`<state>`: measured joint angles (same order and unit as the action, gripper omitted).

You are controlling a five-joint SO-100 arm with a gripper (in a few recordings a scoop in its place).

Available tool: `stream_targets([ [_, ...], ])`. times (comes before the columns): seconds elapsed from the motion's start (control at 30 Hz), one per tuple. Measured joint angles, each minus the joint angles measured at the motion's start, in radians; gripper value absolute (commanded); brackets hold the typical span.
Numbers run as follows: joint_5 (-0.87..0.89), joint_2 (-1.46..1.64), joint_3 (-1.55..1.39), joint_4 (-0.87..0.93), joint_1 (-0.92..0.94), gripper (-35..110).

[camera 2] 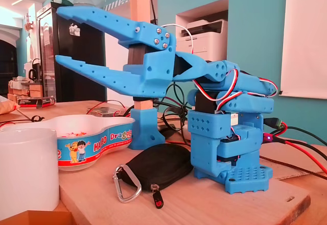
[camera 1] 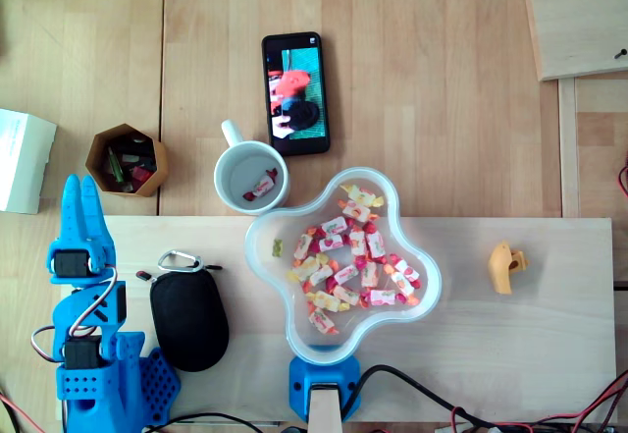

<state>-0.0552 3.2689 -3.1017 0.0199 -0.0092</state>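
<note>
Looking down from above, the blue arm (camera 1: 103, 374) sits folded in the lower left of the frame, jaws pointing up at a wooden pot (camera 1: 126, 161) of odds and ends, but it's hard to tell there how far apart they are. The side-on fixed view sorts that out: jaws partly open in the upper left, gripping nothing, over the worktop (camera 2: 204, 204). The black pouch (camera 2: 158, 166) lies just beside the arm's base, with the candy bowl (camera 2: 97, 141) and white mug (camera 2: 25, 169) further left.
</note>
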Motion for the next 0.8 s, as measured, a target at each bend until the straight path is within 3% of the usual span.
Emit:
stream_targets([
  [0.33,0.000,0.000,0.173,0.029,0.000,20],
  [0.6,0.014,0.000,0.451,0.328,0.000,20],
  [0.8,0.120,-0.018,0.698,0.612,0.003,20],
])
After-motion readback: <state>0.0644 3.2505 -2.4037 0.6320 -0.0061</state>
